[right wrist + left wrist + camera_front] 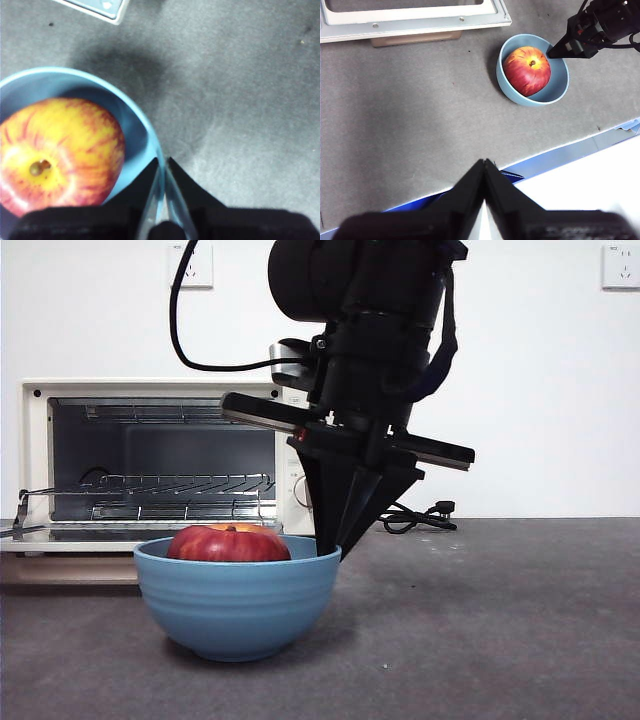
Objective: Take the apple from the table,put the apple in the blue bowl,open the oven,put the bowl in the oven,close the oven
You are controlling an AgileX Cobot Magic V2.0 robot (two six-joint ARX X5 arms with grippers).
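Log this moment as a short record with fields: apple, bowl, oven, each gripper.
apple: lying in the blue bowl, stem up
blue bowl: standing on the table, in front of the oven
oven: door down and open, wire rack showing inside
right gripper: shut on the blue bowl's rim, one jaw inside and one outside
left gripper: shut, empty, above the table's near edge, away from the bowl

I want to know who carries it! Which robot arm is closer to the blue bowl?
The right one. The right gripper has its jaws pinched on the rim of the blue bowl, beside the apple. The left gripper waits far off, jaws shut.
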